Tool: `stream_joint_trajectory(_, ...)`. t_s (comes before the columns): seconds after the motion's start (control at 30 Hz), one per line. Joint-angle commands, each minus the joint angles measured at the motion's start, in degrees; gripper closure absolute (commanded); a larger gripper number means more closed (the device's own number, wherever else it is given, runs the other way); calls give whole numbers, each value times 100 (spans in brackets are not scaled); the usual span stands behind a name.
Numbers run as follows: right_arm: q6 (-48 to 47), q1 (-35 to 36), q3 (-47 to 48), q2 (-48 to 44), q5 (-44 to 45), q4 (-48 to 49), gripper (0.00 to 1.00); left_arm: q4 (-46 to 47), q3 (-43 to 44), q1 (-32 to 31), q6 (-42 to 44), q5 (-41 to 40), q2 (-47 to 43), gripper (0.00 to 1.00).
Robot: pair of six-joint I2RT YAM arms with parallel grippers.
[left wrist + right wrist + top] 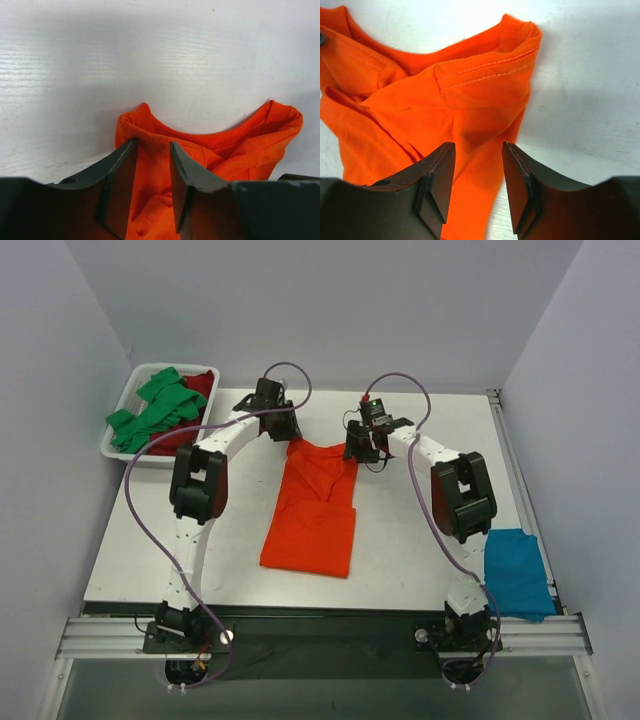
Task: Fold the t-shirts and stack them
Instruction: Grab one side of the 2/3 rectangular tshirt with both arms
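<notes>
The orange t-shirt (310, 515) lies at the middle of the tabletop (420, 530), folded lengthwise into a long strip with its collar end on the far side. Both tools are at that collar end.

The left tool (290, 437) sits over the far-left corner. In its wrist view its jaws stand partly apart, with orange cloth filling the narrow gap between the fingers (125, 165) just behind the collar rim.

The right tool (355, 455) is over the far-right corner. Its jaws are somewhat wider apart, and its fingers (440, 170) straddle the folded shoulder seam. Whether they press the cloth I cannot tell.

The teal t-shirt (517, 572) lies folded at the near right edge of the tabletop. The green t-shirt (155, 410) and the dark red t-shirt (203, 383) are bunched together in the white tray (140, 458) at the far left.
</notes>
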Motion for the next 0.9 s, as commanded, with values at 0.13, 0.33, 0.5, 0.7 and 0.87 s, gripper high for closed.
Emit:
stream_joint_trajectory(0.13, 72, -230, 411, 190, 420, -29, 55, 86, 201, 48, 190, 173, -442, 46)
stream_joint_trajectory(0.33, 107, -336, 876, 567, 227, -20, 55, 209, -36, 66, 199, 208, -670, 40)
stream_joint_trajectory(0.5, 151, -389, 1386, 936, 95, -178, 63, 262, -124, 83, 199, 243, -908, 36)
stream_joint_trajectory(0.7, 177, -415, 1790, 1201, 25, -336, 82, 165, -142, 118, 94, 349, -1198, 34)
stream_joint_trajectory(0.87, 168, -538, 2186, 1482, 165, -529, 92, 384, -817, 101, -345, 489, -1900, 34)
